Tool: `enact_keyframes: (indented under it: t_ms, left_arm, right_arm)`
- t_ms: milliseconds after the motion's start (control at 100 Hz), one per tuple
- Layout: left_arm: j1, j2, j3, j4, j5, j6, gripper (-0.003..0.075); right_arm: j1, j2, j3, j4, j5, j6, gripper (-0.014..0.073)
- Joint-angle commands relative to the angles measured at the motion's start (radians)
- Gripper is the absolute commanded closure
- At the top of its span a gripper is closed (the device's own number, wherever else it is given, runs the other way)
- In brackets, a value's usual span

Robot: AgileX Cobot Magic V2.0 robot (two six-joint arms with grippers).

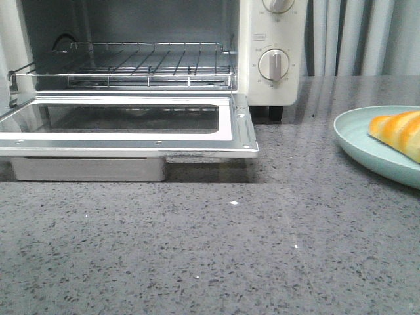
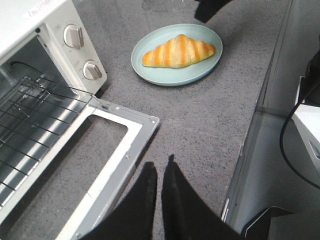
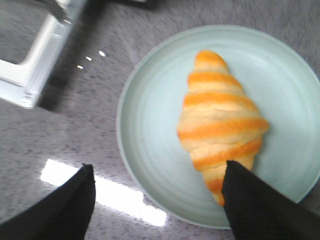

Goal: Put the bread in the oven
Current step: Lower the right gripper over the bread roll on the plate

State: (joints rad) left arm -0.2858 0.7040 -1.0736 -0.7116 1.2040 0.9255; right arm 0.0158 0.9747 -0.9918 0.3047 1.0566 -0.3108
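A glossy golden-orange croissant-shaped bread roll (image 2: 179, 51) with paler yellow stripes lies on a round pale blue-green plate (image 2: 150, 70), which sits on the speckled grey stone worktop (image 1: 262, 249) to the right of a white boxy toaster oven (image 1: 269, 39). The oven's glass-windowed drop-down door (image 1: 125, 134) hangs fully open and level, its metal frame jutting out above the worktop, and a wire rack (image 1: 131, 65) rests inside the cavity. Two round knobs (image 1: 273, 64) stand one above the other on the oven's right-hand panel.

The right gripper (image 3: 157, 192) hovers over the plate with its black fingers (image 3: 250, 205) spread wide apart; in its wrist view one finger covers the tapered near end of the roll while the other lies off the plate's rim over the worktop, and whether either touches anything cannot be told. The left gripper (image 2: 159, 167) hangs above the worktop by the outer corner of the open door, its dark fingers (image 2: 142, 200) drawn nearly together with only a thin gap between them and nothing held. Pale curtains (image 1: 361, 36) hang behind the worktop.
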Motion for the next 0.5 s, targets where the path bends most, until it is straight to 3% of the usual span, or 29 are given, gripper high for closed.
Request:
enact_keyframes:
  t_ms: [0,160,490]
  left_arm:
    - [-0.003,-0.013,-0.005,-0.057,-0.061,-0.015,0.0740]
    - [-0.003,-0.020,-0.001,-0.088,-0.052,-0.015,0.0740]
    - [-0.003,-0.020,-0.001,-0.090,-0.052,-0.015,0.0740]
  right_arm:
    - [0.001,0.070,-0.045,-0.046,-0.027,0.025,0.0114]
    - [0.001,0.190,-0.045,-0.123,-0.050,0.054,0.0114]
    - [0.001,0.336,-0.045,-0.149,-0.138,0.061,0.0114]
